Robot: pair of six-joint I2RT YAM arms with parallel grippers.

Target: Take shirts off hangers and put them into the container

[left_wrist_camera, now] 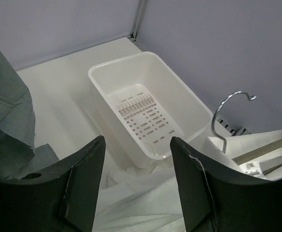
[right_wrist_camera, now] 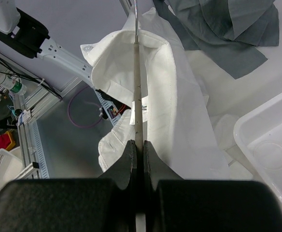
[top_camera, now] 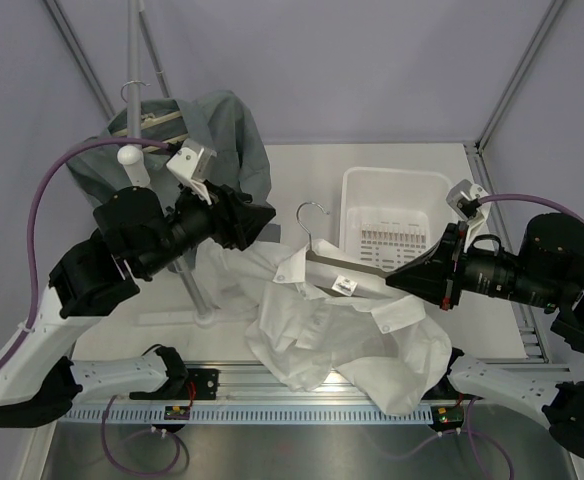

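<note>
Wood is what the right gripper (top_camera: 394, 277) has hold of: its two fingers are pressed together on the near end of the wooden hanger (top_camera: 347, 265), which lies almost flat just in front of the container (top_camera: 397, 173). In the right wrist view the slim bar (right_wrist_camera: 137, 87) runs straight out from between the closed fingers (right_wrist_camera: 127, 159).

The white shirt (top_camera: 312, 320) is partly on that hanger. Its collar sits at the hook end, and the far shoulder wraps over the bar (right_wrist_camera: 117, 63). The rest spills down onto the table in a loose heap between the two arms, beside the container but outside it.

The left gripper (top_camera: 262, 215) hangs in the air above the shirt's left edge, pointing toward the hook, and is well apart from the right one. Its jaws stand apart with nothing gripped. Through the gap (left_wrist_camera: 137, 183) I can see white cloth below and the container's slotted base (left_wrist_camera: 141, 116) further off.

Behind the left arm, the grey-green shirt (top_camera: 222, 130) hangs on a second hanger (top_camera: 162, 125) up by the metal pole (top_camera: 194, 290).
</note>
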